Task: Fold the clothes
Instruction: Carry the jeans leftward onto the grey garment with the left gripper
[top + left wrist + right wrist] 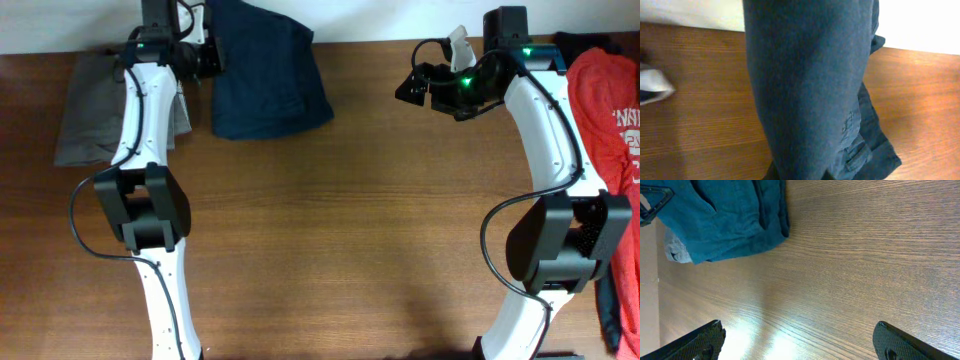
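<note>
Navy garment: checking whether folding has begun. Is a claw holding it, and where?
Left claw seems to pinch the navy garment at its left edge; right claw is open, empty.

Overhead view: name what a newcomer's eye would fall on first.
The dark navy garment draws the eye first, folded at the table's far edge beside the left arm. Next comes the red white-lettered T-shirt at the right edge, by the right arm, whose jaws stand wide open. A grey-khaki garment lies far left.

White lettering on red T-shirt (600, 100), cut by frame edge, too small to read
</note>
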Tool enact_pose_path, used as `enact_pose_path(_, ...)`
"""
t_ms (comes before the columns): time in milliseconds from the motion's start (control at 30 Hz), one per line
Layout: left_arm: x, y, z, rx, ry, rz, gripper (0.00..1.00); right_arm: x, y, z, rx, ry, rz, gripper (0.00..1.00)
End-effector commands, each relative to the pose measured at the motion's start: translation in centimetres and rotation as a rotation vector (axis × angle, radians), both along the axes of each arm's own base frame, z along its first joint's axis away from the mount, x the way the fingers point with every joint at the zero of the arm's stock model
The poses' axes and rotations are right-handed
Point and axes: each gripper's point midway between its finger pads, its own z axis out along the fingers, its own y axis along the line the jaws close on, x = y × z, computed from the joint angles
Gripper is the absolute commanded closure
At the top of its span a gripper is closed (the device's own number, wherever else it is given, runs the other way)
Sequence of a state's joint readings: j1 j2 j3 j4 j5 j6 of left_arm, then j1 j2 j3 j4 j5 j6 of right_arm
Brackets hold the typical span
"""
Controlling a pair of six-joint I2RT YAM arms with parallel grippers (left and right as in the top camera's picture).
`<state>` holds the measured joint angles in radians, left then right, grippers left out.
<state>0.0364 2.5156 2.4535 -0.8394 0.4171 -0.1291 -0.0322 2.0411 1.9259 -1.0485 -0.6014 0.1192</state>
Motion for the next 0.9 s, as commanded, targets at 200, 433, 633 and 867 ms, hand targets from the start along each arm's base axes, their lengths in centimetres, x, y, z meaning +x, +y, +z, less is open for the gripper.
enact_pose_path(200,-0.2,7.6,3.4,0.03,-0.035,0.117,1.0,-0.1,-0.2,-0.8,-0.017,0.011,0.009,0.01)
enact_pose_path(433,-1.4,8.7,5.1,0.029,-0.009,0.137,0.99,-0.2,-0.2,-0.8,-0.017,0.016,0.009,0.01)
enact_pose_path(633,-2.5,11.2,6.1,0.013,0.017,0.197,0.99,-0.5,-0.2,-0.9,-0.022,0.021,0.023,0.01)
enact_pose_path(867,-3.0,14.5,6.3,0.017,0.014,0.249,0.99,-0.8,-0.2,-1.0,-0.021,0.036,0.023,0.01)
